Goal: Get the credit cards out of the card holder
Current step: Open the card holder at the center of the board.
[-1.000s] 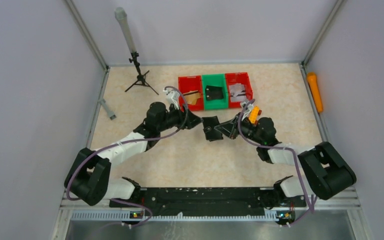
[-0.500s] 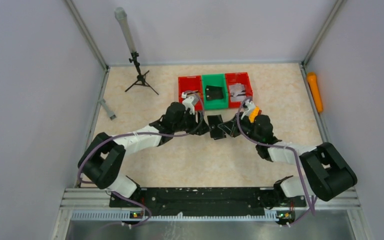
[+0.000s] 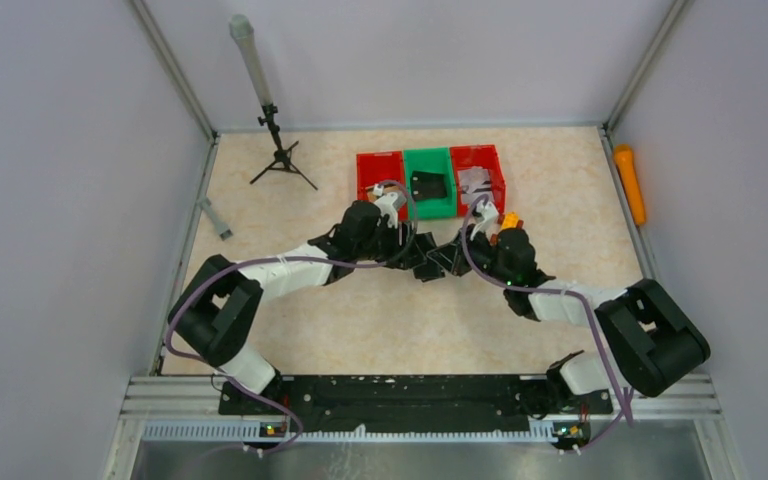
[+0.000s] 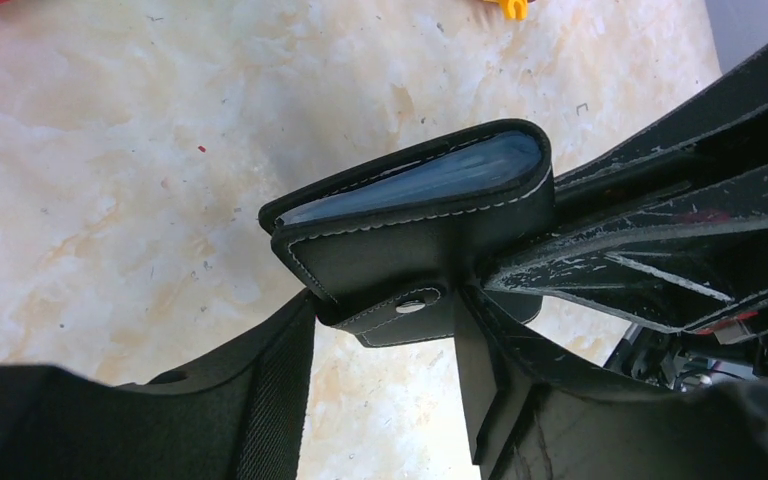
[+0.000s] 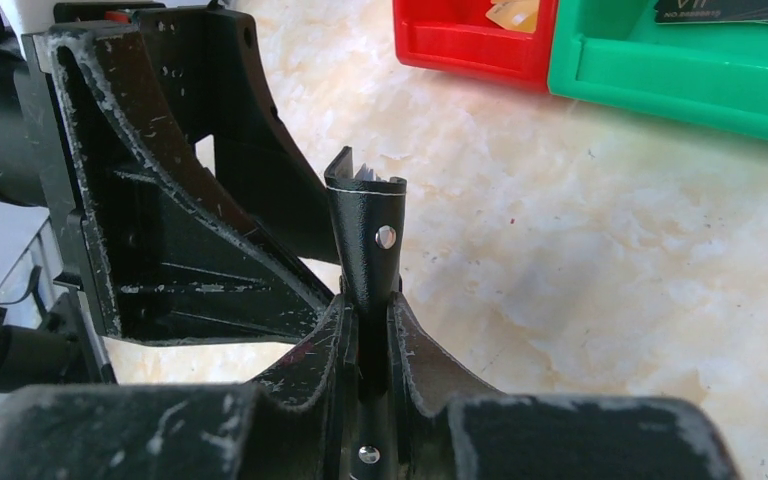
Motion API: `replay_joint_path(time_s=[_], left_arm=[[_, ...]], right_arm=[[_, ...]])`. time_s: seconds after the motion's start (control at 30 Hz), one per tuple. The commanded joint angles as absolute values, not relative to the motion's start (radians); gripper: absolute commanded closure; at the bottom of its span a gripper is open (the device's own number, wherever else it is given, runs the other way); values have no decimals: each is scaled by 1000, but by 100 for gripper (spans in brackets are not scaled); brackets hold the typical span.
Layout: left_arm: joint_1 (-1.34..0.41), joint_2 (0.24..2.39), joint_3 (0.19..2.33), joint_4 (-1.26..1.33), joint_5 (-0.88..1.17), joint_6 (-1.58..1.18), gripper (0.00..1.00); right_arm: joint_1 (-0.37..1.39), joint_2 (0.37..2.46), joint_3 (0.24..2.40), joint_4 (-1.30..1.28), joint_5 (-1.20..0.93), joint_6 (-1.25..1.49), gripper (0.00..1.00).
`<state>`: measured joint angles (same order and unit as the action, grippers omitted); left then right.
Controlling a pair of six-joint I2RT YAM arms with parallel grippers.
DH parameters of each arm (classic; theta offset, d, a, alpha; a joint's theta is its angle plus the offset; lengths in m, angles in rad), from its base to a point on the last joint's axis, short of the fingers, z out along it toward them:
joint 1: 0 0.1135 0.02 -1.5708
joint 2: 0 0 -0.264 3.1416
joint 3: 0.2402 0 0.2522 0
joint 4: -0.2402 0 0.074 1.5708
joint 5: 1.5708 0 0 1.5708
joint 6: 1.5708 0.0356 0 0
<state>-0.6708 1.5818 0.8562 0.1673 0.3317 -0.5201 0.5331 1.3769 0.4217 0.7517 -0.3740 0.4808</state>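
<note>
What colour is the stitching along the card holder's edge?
White, against the black card holder; the left wrist view shows it best.

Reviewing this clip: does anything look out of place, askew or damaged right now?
Nothing spilled or broken. The card holder is lifted, pinched on edge in the right gripper, the open left gripper straddling its tab. Oddities: scuffs on the fingers, and an orange cylinder lying along the table's right edge.

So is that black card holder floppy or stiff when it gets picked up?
Probably fairly stiff: pinched by one edge in the right gripper, the card holder sticks straight out without sagging. Possibly slippery: its black surface looks smooth and slightly shiny.
</note>
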Motion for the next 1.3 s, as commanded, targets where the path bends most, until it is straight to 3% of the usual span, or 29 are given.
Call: replay_joint_path(time_s=[0.0,0.37,0.63,0.93,1.13,1.27], left_arm=[[-676,1616,917,106,252,-511,49],[-677,1638,980,-85,22,-509,70],[-675,1665,1032,-202,-129,-508,60],[-675,1686,1071,-282,-243,-528,60],[-673,1687,1084,-315,-317,-535,80],[-672,1670,1068,-282,-270,-538,83]], right_arm=[[556,1355,455,793,-368,454,100],[558,1348,475,706,-277,437,100],[558,1336,476,678,-240,433,100],[558,1334,478,664,-221,433,100],[558,1333,477,662,-214,434,100],[557,1334,477,659,-206,435,100]])
